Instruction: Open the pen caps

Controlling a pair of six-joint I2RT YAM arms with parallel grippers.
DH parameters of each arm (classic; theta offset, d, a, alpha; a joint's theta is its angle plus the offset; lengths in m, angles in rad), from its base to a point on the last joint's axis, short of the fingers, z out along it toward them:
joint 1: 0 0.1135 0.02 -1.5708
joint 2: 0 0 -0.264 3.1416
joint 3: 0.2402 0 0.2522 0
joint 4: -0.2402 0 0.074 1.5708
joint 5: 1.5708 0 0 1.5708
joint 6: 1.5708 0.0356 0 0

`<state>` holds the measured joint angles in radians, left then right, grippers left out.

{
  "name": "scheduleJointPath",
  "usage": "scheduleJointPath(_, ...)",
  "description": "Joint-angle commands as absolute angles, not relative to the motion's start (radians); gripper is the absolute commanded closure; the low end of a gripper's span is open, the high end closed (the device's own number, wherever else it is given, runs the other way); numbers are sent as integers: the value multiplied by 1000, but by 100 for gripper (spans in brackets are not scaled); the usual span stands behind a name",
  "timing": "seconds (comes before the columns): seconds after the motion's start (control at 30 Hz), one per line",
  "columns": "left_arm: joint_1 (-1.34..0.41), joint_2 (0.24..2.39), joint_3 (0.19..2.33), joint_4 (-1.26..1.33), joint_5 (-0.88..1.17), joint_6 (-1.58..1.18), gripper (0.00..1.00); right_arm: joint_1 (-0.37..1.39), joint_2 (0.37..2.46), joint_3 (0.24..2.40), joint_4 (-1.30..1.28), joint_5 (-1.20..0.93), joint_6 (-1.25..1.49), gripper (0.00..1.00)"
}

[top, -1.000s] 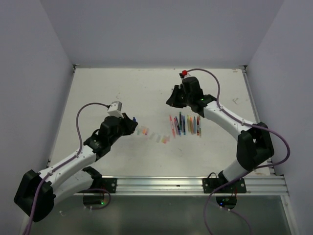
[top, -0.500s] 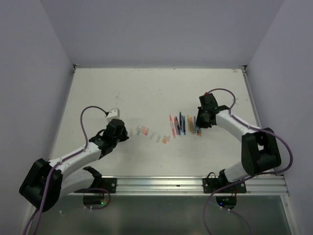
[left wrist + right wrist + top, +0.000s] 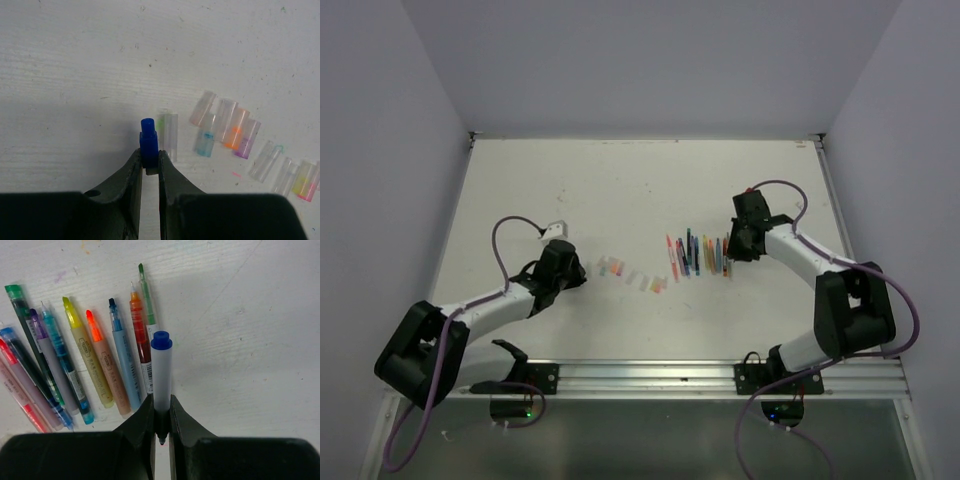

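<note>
On the white table [image 3: 620,190], at left, my left gripper [image 3: 149,161] pinches a small blue cap [image 3: 148,140] just beside the loose pen caps [image 3: 227,131], pale pink, orange, purple and clear, which lie in a row to its right. Farther right, the pens [image 3: 90,360] lie side by side with their tips bare. At far right, my right gripper [image 3: 161,412] is clamped on a white pen [image 3: 161,375] with a blue end, at the row's right edge.

Pen caps [image 3: 235,129] crowd beside left claw [image 3: 150,161]
</note>
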<state>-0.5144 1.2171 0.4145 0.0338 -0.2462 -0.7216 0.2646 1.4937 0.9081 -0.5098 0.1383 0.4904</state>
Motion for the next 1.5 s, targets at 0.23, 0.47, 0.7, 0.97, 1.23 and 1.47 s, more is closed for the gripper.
scheduleJointPath(0.23, -474, 1275, 397, 149, -175, -759, 92, 238, 1581, 904, -492, 169, 457, 95)
scheduleJointPath(0.47, -465, 1284, 390, 149, -169, -765, 85, 230, 1595, 893, -466, 147, 445, 88)
scheduleJointPath(0.7, -457, 1295, 388, 147, -161, -776, 75, 226, 1612, 891, -454, 133, 439, 75)
scheduleJointPath(0.97, -451, 1289, 390, 138, -160, -781, 60, 225, 1600, 885, -445, 118, 436, 71)
scheduleJointPath(1.23, -449, 1252, 393, 109, -166, -779, 54, 225, 1540, 891, -453, 110, 426, 67)
scheduleJointPath(1.47, -449, 1144, 393, 64, -160, -770, 49, 225, 1459, 908, -495, 107, 425, 62)
